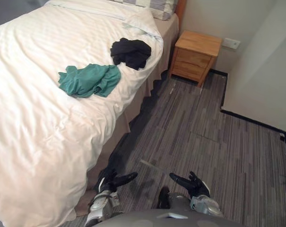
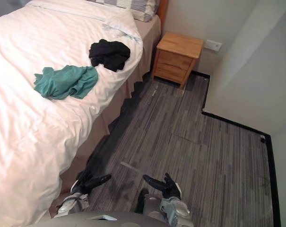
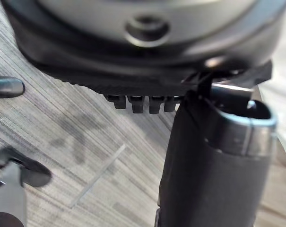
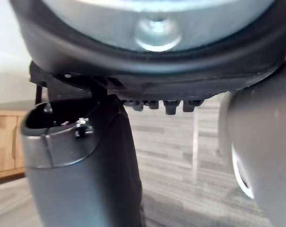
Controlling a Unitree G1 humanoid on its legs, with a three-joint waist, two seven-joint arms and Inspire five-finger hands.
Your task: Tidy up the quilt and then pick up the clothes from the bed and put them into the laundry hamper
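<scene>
A white quilt (image 1: 43, 109) lies spread flat over the bed. On it, near the bed's right edge, rest a crumpled teal garment (image 1: 89, 80) and, just beyond it toward the headboard, a black garment (image 1: 130, 52). Both of my hands hang low over the carpet, well short of the clothes. My left hand (image 1: 113, 182) is by the bed's near corner, and its fingers (image 3: 143, 102) are straight and hold nothing. My right hand (image 1: 192, 184) is beside it over the floor, also open and empty, with its thumb (image 4: 81, 165) close to the camera.
A wooden nightstand (image 1: 195, 55) stands against the far wall beside the headboard, and a striped pillow (image 1: 154, 6) lies at the bed's head. A pale wall (image 1: 261, 71) with a black skirting closes the right side. Grey striped carpet (image 1: 199, 137) runs between bed and wall.
</scene>
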